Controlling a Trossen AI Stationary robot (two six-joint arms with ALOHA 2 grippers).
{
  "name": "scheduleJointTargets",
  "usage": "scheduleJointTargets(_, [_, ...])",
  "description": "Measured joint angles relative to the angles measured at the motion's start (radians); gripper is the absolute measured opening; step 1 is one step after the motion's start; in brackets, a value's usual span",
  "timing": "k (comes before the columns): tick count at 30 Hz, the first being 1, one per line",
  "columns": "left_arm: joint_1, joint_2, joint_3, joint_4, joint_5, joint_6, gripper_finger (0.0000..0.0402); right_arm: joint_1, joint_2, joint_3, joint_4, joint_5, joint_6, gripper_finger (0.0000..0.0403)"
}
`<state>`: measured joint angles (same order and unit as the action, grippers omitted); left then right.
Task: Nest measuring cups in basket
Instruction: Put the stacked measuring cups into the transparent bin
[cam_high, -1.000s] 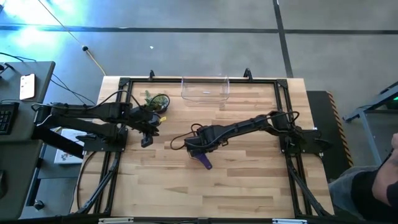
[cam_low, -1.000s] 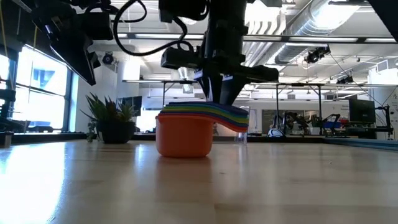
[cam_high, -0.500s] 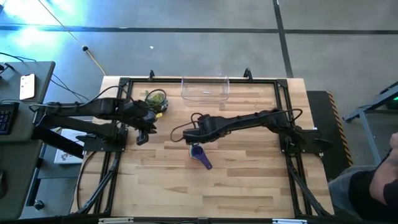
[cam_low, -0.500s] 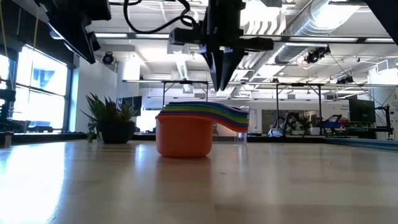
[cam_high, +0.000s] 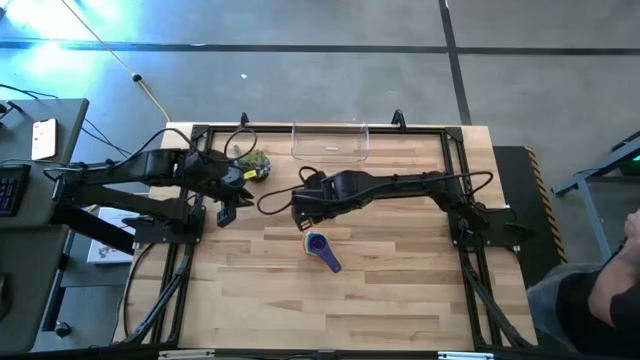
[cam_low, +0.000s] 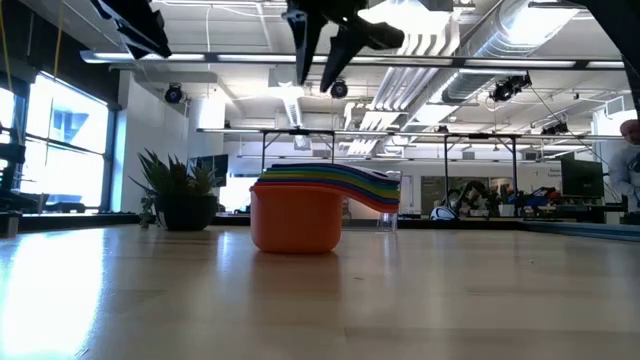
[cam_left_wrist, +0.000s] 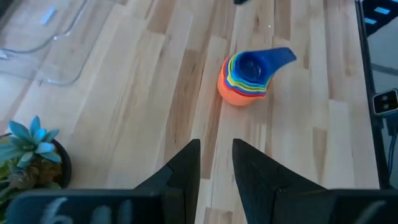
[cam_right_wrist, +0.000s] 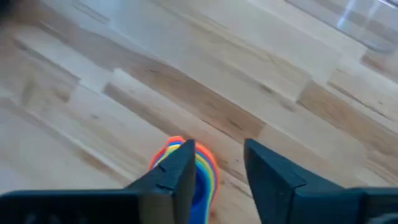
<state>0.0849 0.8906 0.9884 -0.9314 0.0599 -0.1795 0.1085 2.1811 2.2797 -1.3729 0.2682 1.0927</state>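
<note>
The measuring cups stand nested in one stack on the bare table, orange cup at the bottom, blue one on top, handles fanned to one side. The clear basket sits at the far edge, apart from the stack. My right gripper hangs open well above the stack and slightly to its far-left; its wrist view shows the fingers over the cups. My left gripper hovers near the left edge, its fingers a little apart.
A small potted plant stands near the far-left corner, close to my left gripper, and shows left of the cups in the low view. A dark frame borders the table. Bare wood lies between the stack and the basket.
My right gripper has risen straight off the top of the cup stack and drifted toward the far-left, leaving the stack standing where it was. Its fingers stand wider apart now in the low view. My left gripper has lifted and eased toward the far edge.
</note>
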Motion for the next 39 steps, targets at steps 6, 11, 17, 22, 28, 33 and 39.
scheduleJointTargets(6, [0.0, 0.0, 0.06, -0.056, -0.047, -0.002, 0.0085, 0.044, 0.0, 0.031, -0.022, -0.07, 0.006, 0.0175])
scheduleJointTargets(11, [0.0, -0.007, 0.096, -0.066, -0.078, -0.002, 0.0085, 0.092, 0.0, 0.03, -0.042, -0.08, 0.04, 0.0205])
scheduleJointTargets(17, [0.0, -0.006, 0.11, -0.066, -0.1, -0.002, 0.0085, 0.135, 0.003, 0.03, -0.045, -0.082, 0.105, 0.0235])
scheduleJointTargets(22, [0.0, -0.006, 0.11, -0.067, -0.102, -0.002, 0.0085, 0.164, 0.031, 0.03, -0.074, -0.091, 0.162, 0.0241])
scheduleJointTargets(28, [0.0, -0.005, 0.11, -0.067, -0.102, -0.002, 0.0085, 0.187, 0.09, 0.029, -0.083, -0.112, 0.167, 0.0241])
scheduleJointTargets(33, [0.0, -0.005, 0.109, -0.068, -0.102, -0.003, 0.0085, 0.191, 0.131, 0.029, -0.084, -0.137, 0.165, 0.0241])
scheduleJointTargets(39, [0.0, -0.005, 0.109, -0.068, -0.102, -0.012, 0.0085, 0.193, 0.164, 0.029, -0.084, -0.15, 0.165, 0.0241])
